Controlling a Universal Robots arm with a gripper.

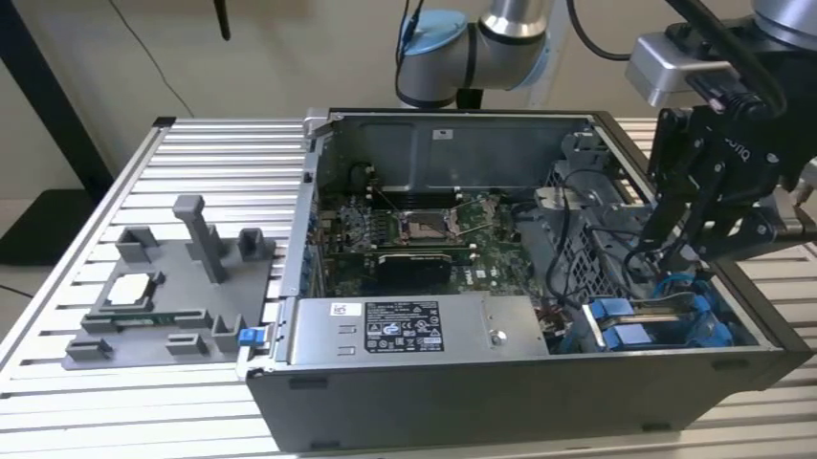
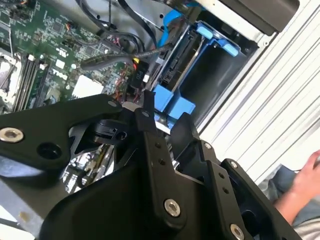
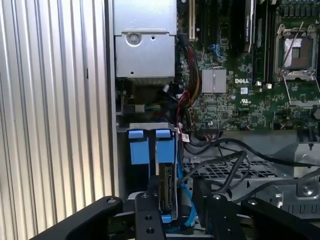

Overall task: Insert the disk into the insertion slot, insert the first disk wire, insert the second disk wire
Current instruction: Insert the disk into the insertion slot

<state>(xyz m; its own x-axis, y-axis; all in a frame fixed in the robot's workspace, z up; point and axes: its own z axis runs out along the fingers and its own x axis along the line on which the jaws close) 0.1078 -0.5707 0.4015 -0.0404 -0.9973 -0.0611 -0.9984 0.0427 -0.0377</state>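
- The robot arm's matt black claw (image 1: 683,244) hangs over the near corner of an open computer case (image 1: 511,397) on the exterior view's right. Its fingers (image 3: 149,212) are spread apart, and nothing is seen clamped between them.
- The disk (image 3: 167,186) stands edge-on inside the insertion slot (image 3: 150,128), directly beneath the claw. The bright blue tabs of its carrier sit at the slot's mouth, so the first step looks done.
- A blue wire (image 3: 183,195) runs down just beside the disk, and black wires (image 3: 240,146) loop across the perforated metal cage next to it. Whether any of them is plugged into the disk cannot be told, so the two wire steps are best judged unfinished.
- The slot is folded grey sheet metal and the carrier is smooth moulded plastic. The disk's bared edge is dull silver, and the claw's jointed links are pinned with bright screws.
- Farther into the case lies the green motherboard (image 1: 492,273) with its square metal socket (image 1: 422,225). A grey power-supply box (image 1: 408,335) with a white label sits along the near wall.
- The case rests on a table (image 1: 205,153) of ribbed aluminium slats, with a grey moulded fixture (image 1: 153,306) toward the exterior view's left. A person's hand (image 2: 307,172) shows at the edge of the second wrist view.
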